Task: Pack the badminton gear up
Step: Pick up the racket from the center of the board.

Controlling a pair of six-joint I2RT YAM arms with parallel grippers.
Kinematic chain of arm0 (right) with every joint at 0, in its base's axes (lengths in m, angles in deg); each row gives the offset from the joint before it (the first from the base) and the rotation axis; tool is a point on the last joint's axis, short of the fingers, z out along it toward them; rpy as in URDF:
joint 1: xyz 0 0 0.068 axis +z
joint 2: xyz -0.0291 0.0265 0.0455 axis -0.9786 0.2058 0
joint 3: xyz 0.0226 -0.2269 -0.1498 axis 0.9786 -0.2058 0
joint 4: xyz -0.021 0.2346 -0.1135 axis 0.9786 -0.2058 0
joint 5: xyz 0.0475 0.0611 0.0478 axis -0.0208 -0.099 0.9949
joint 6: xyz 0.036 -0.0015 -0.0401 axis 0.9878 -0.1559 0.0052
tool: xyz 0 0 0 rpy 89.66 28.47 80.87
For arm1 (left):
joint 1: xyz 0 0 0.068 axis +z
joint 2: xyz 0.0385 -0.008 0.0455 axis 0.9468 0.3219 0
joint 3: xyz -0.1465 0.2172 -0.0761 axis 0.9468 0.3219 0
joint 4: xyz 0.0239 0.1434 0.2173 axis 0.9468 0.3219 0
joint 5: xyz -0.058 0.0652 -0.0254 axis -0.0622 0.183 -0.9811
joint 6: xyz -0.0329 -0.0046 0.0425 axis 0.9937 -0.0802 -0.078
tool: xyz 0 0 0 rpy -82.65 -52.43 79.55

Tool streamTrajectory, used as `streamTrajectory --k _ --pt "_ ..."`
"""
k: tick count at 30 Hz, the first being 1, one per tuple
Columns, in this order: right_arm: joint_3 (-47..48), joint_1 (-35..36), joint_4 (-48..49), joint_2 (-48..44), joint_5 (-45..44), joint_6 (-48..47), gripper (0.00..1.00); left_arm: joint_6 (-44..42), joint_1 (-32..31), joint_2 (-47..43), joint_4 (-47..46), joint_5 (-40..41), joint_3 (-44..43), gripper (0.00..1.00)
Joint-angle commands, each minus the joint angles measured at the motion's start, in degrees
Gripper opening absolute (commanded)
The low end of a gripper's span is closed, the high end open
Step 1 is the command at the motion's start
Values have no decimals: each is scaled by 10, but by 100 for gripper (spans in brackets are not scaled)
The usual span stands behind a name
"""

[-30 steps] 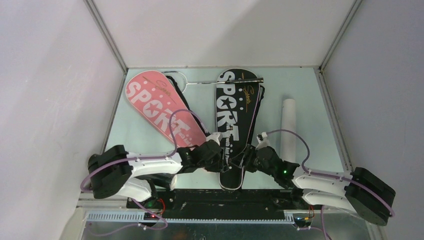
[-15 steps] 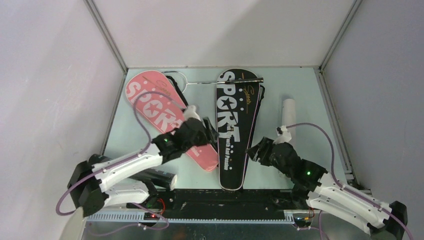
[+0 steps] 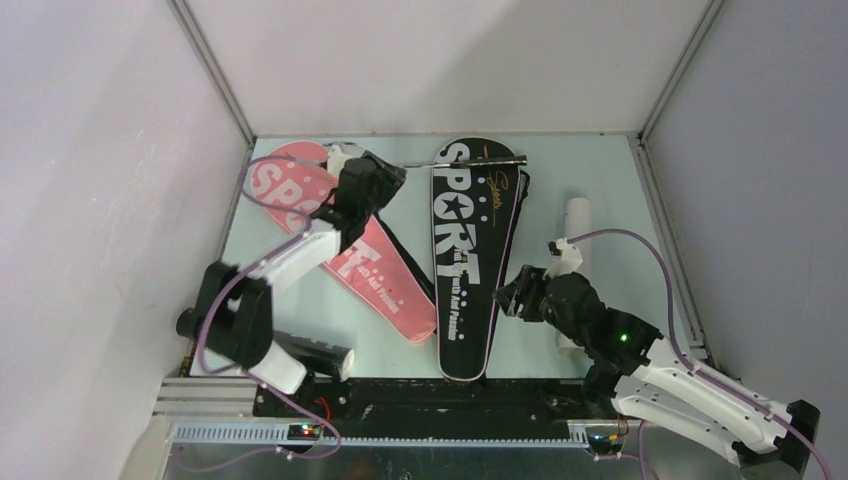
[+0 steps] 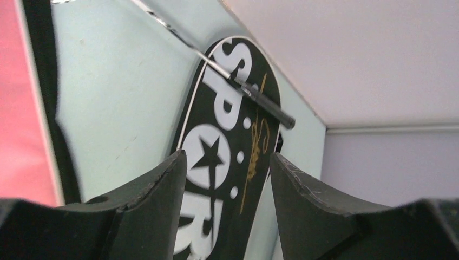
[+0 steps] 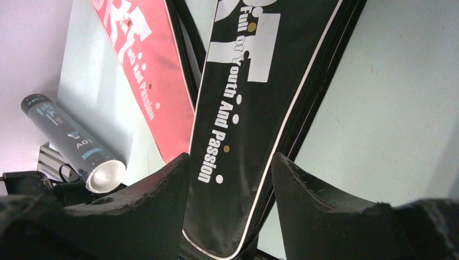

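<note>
CHANGE — both hands have quit the black cover (image 3: 470,230) at its narrow end; left hand (image 3: 378,178), jaws apart, empty, now over pink cover (image 3: 385,285) beside 1 bare racket (image 3: 480,160); right hand (image 3: 508,295) apart, empty, beside black cover | MEANS — racket likely bagged next | TEXT — "SPORT"; "Full of Youth And Passion"

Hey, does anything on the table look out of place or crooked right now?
Yes. A bare racket lies crosswise over the top end of the black cover, not inside either cover. The pink cover lies at a slant, while the black one lies nearly straight.
</note>
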Motion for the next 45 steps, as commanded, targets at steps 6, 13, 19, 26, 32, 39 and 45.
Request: streamTrajectory --k 6,13,19,26,32,39,45 --pt "21 -1 32 -8 14 -27 58 139 53 224 -156 -41 -117 62" --pt "21 -16 38 -13 17 -36 58 166 67 339 -165 -33 -187 62" --pt "21 -36 39 -20 22 -40 58 189 76 400 -167 -30 -230 62" --pt "21 -69 37 -20 18 -53 58 239 82 463 -169 -47 -280 62" --pt "21 -98 36 -15 26 -62 58 258 85 534 -191 -63 -358 47" --pt "21 -103 26 -18 29 -58 57 230 99 524 -239 -60 -381 1" --pt "12 -92 40 -1 45 -62 59 207 101 475 -277 -94 -383 0"
